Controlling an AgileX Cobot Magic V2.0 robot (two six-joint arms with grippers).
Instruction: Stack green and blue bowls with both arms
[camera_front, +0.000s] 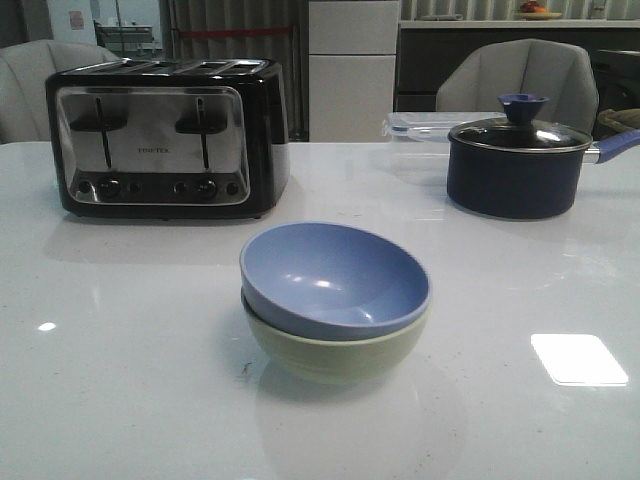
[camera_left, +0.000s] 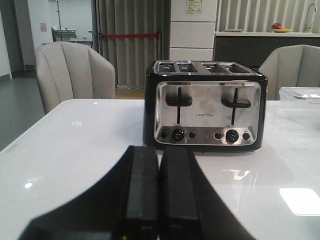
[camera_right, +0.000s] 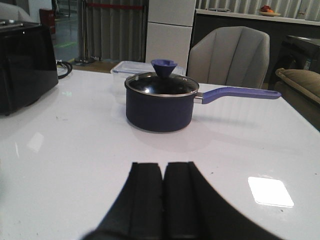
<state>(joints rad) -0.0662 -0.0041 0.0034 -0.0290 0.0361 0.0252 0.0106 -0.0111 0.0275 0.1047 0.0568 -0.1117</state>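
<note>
In the front view the periwinkle blue bowl (camera_front: 335, 280) sits nested inside the pale green bowl (camera_front: 335, 355) at the middle of the white table, tilted slightly. No arm or gripper shows in the front view. In the left wrist view my left gripper (camera_left: 159, 152) is shut and empty, its fingers pressed together above the table, pointing at the toaster. In the right wrist view my right gripper (camera_right: 163, 167) is shut and empty, pointing at the navy pot. Neither bowl shows in the wrist views.
A black and steel toaster (camera_front: 165, 135) stands at the back left, also in the left wrist view (camera_left: 206, 105). A dark navy lidded pot (camera_front: 520, 160) with a blue handle stands at the back right, also in the right wrist view (camera_right: 160, 102). A clear container (camera_front: 420, 125) sits behind it.
</note>
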